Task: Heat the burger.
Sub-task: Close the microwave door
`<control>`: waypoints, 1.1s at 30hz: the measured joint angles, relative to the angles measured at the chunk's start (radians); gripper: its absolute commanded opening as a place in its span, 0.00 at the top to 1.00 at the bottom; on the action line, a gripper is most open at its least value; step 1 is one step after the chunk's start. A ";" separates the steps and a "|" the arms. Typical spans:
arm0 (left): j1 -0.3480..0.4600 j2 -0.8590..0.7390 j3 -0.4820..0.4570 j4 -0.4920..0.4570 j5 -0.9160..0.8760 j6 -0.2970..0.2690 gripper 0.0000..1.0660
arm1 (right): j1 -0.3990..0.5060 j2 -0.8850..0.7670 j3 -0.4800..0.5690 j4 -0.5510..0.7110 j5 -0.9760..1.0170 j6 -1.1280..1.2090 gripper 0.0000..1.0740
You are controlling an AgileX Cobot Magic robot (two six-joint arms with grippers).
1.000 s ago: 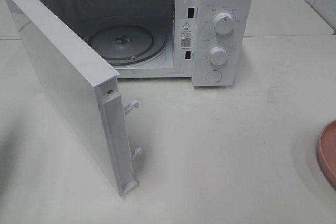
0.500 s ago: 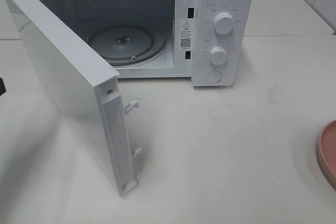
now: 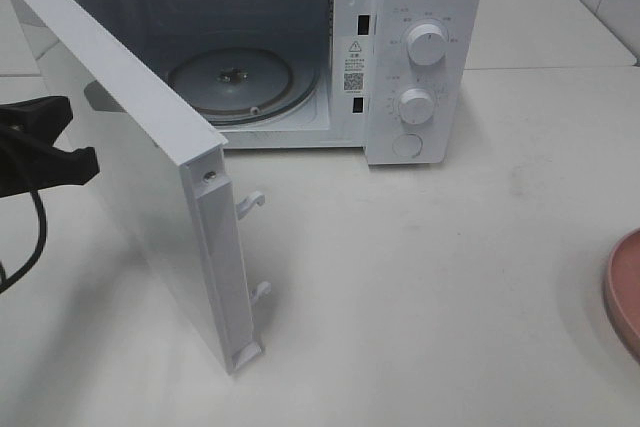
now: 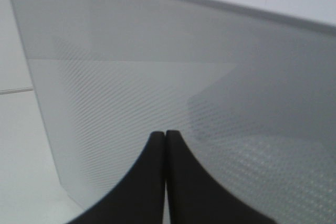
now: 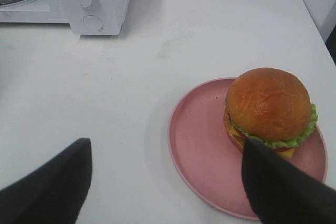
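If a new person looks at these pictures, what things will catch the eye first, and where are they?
First is the white microwave at the back of the table, its door swung wide open and its glass turntable bare. Next is the burger on a pink plate at the table's right side, below the open right gripper. The shut left gripper sits close to the door's outer face.

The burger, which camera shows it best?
The right wrist view: the burger sits whole on the pink plate, bun, lettuce and filling all showing. The exterior high view catches only the plate's rim at its right edge, no burger. The left wrist view shows just the microwave door.
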 measured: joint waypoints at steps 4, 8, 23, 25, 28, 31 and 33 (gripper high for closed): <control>-0.053 0.028 -0.036 -0.090 -0.002 0.036 1.00 | 0.000 0.000 0.000 0.000 0.000 0.000 0.30; -0.137 0.081 -0.104 -0.194 -0.002 0.098 1.00 | 0.000 0.000 0.000 0.000 0.000 0.000 0.30; -0.274 0.220 -0.344 -0.413 0.043 0.239 1.00 | 0.000 0.000 0.000 0.000 0.000 0.000 0.30; -0.275 0.229 -0.363 -0.421 0.057 0.241 1.00 | 0.000 0.000 0.000 0.000 0.000 0.000 0.30; -0.275 0.264 -0.433 -0.462 0.099 0.264 1.00 | 0.000 0.000 0.000 0.000 0.000 0.000 0.30; -0.275 0.294 -0.484 -0.471 0.119 0.283 1.00 | 0.000 0.000 0.000 0.000 0.000 0.000 0.30; -0.275 0.305 -0.498 -0.472 0.126 0.286 1.00 | 0.000 0.000 0.000 0.000 0.000 0.000 0.30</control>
